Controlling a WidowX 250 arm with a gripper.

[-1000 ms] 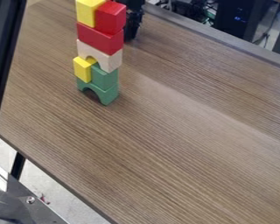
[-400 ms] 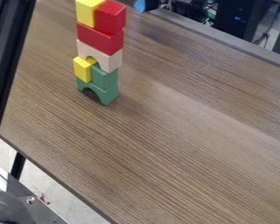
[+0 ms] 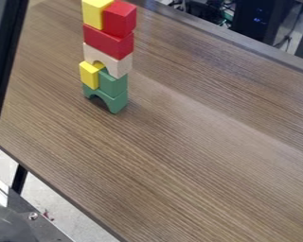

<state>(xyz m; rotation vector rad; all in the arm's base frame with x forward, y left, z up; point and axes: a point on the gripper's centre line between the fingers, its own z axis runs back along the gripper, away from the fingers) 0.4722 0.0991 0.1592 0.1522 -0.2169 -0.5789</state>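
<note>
Wood tbl (image 3: 198,156), 1 leg (image 3: 19,178), pale flr (image 3: 62,201), dk box (image 3: 260,32) (blue lights (image 3: 258,20))

This looks like a lab or office workspace: 1 wood-grain tabletop (image 3: 179,156), with tangled cables (image 3: 227,10) and dark computer equipment (image 3: 260,21) behind it.

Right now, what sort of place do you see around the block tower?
It is probably a robotics lab or workshop: the tower of toy blocks stands on a wood-grain table, and beyond its far edge are loose cables and a dark case with small blue lights.
</note>
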